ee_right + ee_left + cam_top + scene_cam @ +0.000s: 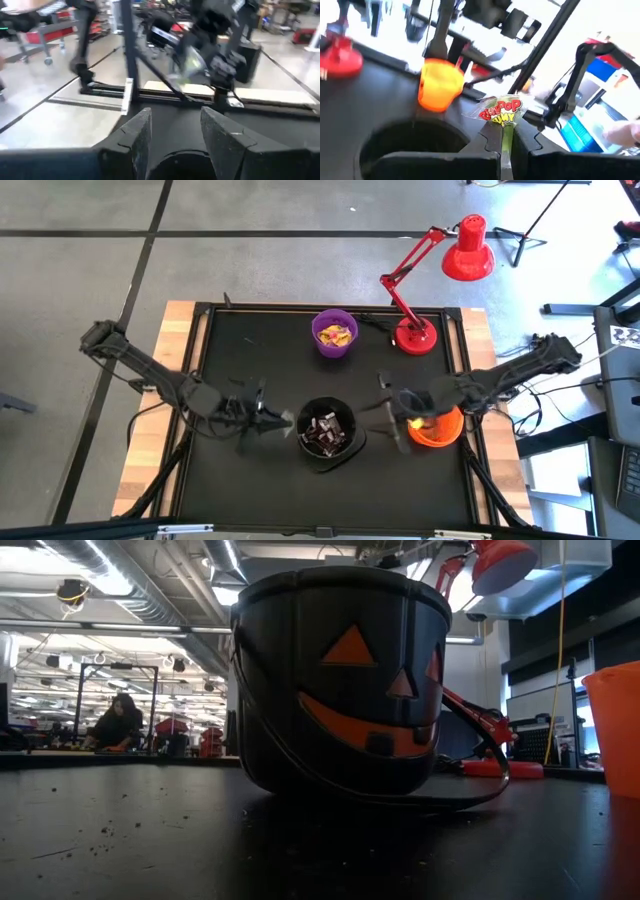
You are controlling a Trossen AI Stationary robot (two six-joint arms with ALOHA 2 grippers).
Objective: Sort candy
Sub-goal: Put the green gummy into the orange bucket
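Black mat [260, 350] on wood table, workshop behind; black bucket [328, 433] = landmark.

L gripper [283, 420] just left of bucket, clamped on a green-wrapped candy [502, 114], lifted off mat. R gripper [393, 412] right of bucket, beside orange bowl [440, 430], fingers [135, 135] apart, nothing between them. Dark candies [326, 428] fill bucket; yellow ones [335, 333] in purple bowl [335, 345] behind bucket. Red lamp [416, 335] behind-right. Person [118, 723] seated far back, low view.
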